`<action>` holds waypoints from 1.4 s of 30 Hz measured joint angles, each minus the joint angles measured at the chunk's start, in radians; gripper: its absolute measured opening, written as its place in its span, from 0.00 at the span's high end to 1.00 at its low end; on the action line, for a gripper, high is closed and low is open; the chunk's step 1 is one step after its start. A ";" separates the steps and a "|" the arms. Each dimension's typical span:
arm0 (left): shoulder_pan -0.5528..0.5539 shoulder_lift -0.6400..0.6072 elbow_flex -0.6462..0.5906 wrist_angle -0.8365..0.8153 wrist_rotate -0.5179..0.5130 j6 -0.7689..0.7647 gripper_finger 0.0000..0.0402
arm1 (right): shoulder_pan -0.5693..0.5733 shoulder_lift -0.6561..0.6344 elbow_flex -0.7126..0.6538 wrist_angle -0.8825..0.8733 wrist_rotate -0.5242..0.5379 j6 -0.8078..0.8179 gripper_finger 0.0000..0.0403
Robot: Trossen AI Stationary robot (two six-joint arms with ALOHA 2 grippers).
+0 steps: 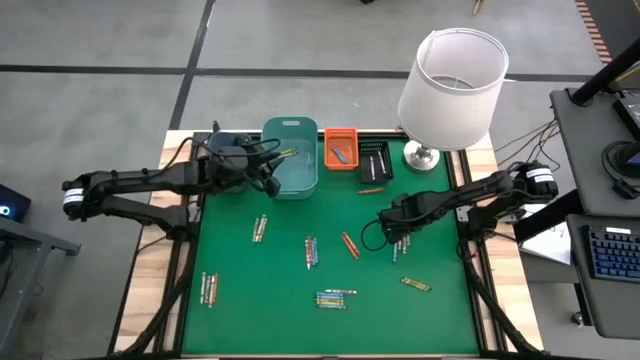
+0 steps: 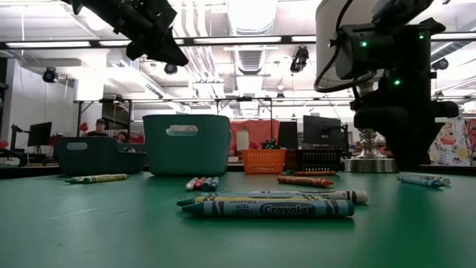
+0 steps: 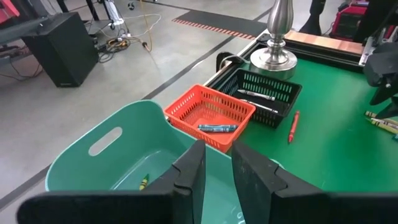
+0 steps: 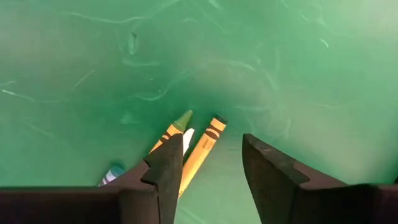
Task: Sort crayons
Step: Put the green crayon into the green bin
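Observation:
Crayons lie scattered on the green mat: pairs and small groups (image 1: 259, 228) (image 1: 310, 252) (image 1: 335, 298), single ones (image 1: 350, 245) (image 1: 415, 284). My right gripper (image 1: 400, 238) (image 4: 211, 165) points down, open, low over a small group of crayons; a yellow-wrapped crayon (image 4: 202, 146) lies between its fingers and a green-tipped one (image 4: 174, 127) beside one finger. My left gripper (image 1: 272, 168) (image 3: 216, 168) hangs above the teal bin (image 1: 290, 160), its fingers a narrow gap apart with nothing between them. Crayons lie on the bin's floor.
Along the far edge, right of the teal bin, stand an orange basket (image 1: 340, 148) holding blue crayons (image 3: 217, 128), a black basket (image 1: 375, 160) with pale crayons, and a white-shaded lamp (image 1: 450, 90). A red crayon (image 1: 372, 188) lies before the black basket. A darker bin (image 2: 89, 155) stands far left.

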 joint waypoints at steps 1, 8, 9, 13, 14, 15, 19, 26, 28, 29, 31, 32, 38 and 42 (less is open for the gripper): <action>0.000 0.000 0.000 0.002 0.000 0.000 0.85 | 0.000 0.000 0.000 0.001 0.002 -0.001 0.61; 0.000 0.001 0.000 0.002 0.000 0.000 0.85 | -0.005 0.000 0.000 -0.002 0.026 -0.003 0.63; 0.000 0.001 0.000 0.002 0.000 0.000 0.85 | -0.007 0.000 0.000 -0.003 0.027 -0.007 0.63; 0.000 0.001 0.000 0.002 0.000 0.000 0.85 | -0.011 0.000 0.000 -0.021 0.051 -0.007 0.63; 0.000 0.001 0.000 0.002 -0.001 0.000 0.85 | -0.011 0.000 -0.002 -0.024 0.051 -0.005 0.63; 0.000 0.001 0.000 0.002 -0.001 0.000 0.85 | -0.011 0.000 -0.003 -0.025 0.051 -0.002 0.63; 0.000 0.001 0.000 0.002 -0.001 0.000 0.85 | -0.011 0.001 -0.012 -0.022 0.050 0.019 0.64; 0.000 0.001 0.000 0.013 -0.001 0.000 0.85 | -0.011 0.001 -0.042 -0.015 0.050 0.052 0.64; 0.000 0.001 0.000 0.019 -0.001 0.000 0.85 | -0.010 0.000 -0.052 -0.015 0.050 0.065 0.64; 0.000 0.001 0.000 0.020 -0.001 0.000 0.85 | -0.010 -0.001 -0.058 -0.019 0.050 0.070 0.64; 0.000 0.001 0.000 0.023 -0.001 0.000 0.85 | -0.011 0.001 -0.073 -0.011 0.048 0.079 0.65; 0.000 0.001 0.000 0.024 -0.001 0.000 0.85 | -0.011 0.003 -0.076 -0.006 0.046 0.085 0.65; 0.000 0.001 0.000 0.031 -0.001 0.000 0.85 | -0.011 -0.001 -0.088 -0.022 0.050 0.078 0.68; 0.000 0.001 0.000 0.033 -0.001 0.000 0.85 | -0.011 -0.015 -0.078 -0.054 0.050 0.015 0.68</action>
